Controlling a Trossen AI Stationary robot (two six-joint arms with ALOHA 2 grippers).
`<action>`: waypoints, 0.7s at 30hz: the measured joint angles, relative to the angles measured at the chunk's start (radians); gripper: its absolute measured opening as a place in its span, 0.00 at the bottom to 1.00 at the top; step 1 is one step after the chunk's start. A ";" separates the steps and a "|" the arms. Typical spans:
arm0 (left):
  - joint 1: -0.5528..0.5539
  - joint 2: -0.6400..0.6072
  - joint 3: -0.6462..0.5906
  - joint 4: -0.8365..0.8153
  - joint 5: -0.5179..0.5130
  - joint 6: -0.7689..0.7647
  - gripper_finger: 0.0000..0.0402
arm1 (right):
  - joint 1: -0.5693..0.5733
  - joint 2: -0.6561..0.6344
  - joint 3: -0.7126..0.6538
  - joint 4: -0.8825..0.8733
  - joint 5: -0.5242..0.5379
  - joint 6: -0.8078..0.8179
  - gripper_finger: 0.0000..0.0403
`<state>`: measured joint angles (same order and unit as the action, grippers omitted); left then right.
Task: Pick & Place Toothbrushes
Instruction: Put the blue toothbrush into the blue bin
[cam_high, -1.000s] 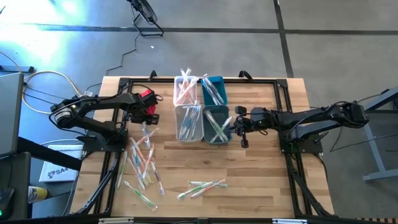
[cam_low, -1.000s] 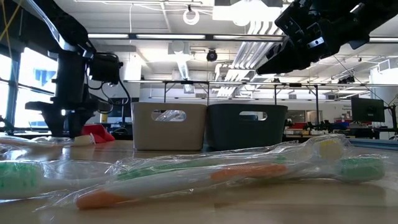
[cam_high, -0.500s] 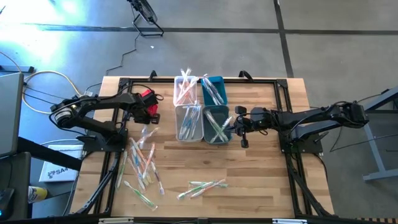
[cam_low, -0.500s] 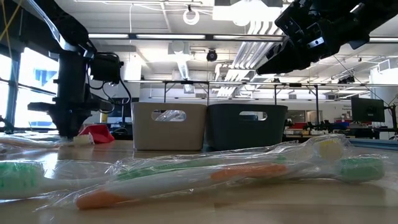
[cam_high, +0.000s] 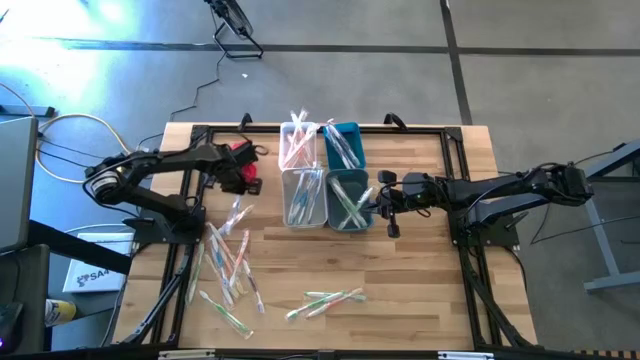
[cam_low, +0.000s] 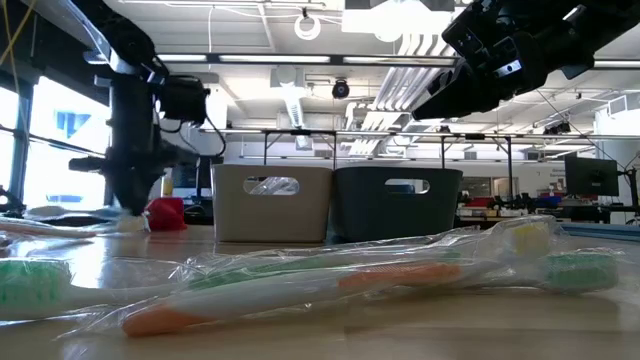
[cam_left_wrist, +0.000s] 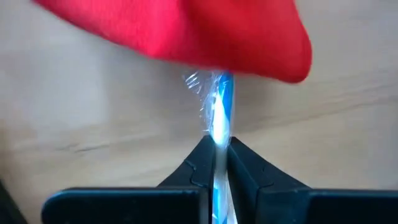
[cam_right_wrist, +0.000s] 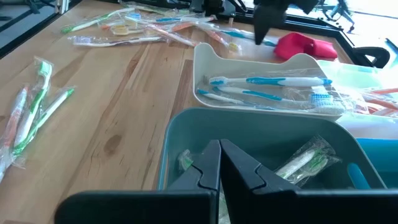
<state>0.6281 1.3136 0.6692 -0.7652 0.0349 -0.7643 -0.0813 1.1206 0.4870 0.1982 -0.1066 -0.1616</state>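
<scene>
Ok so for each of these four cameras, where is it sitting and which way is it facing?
High view: overhead, straight down on the table; both arms show.
Low view: table height, level across wrapped toothbrushes into the room; arms enter from above.
Left wrist view: past the left end effector, shut on a blue toothbrush beside the red cloth.
Right wrist view: past the shut right end effector, over the bins.
The red cloth shows in both wrist views.

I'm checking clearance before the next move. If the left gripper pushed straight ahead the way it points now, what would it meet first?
Probably the red cloth. The left gripper is shut on a blue toothbrush whose wrapped tip already reaches the cloth's edge in the left wrist view. How far apart they are in depth is unclear.
</scene>
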 joint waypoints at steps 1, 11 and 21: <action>0.000 0.000 0.016 -0.013 0.019 0.009 0.05 | 0.000 0.000 0.000 0.000 0.000 0.000 0.01; 0.000 -0.001 0.243 -0.201 0.225 0.077 0.05 | 0.000 0.000 0.000 -0.010 0.003 -0.002 0.01; -0.022 -0.002 0.441 -0.102 0.246 0.148 0.05 | 0.000 0.000 0.000 -0.009 0.004 -0.024 0.01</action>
<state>0.6066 1.3117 1.1099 -0.8670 0.2813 -0.6163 -0.0814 1.1206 0.4870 0.1888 -0.1029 -0.1852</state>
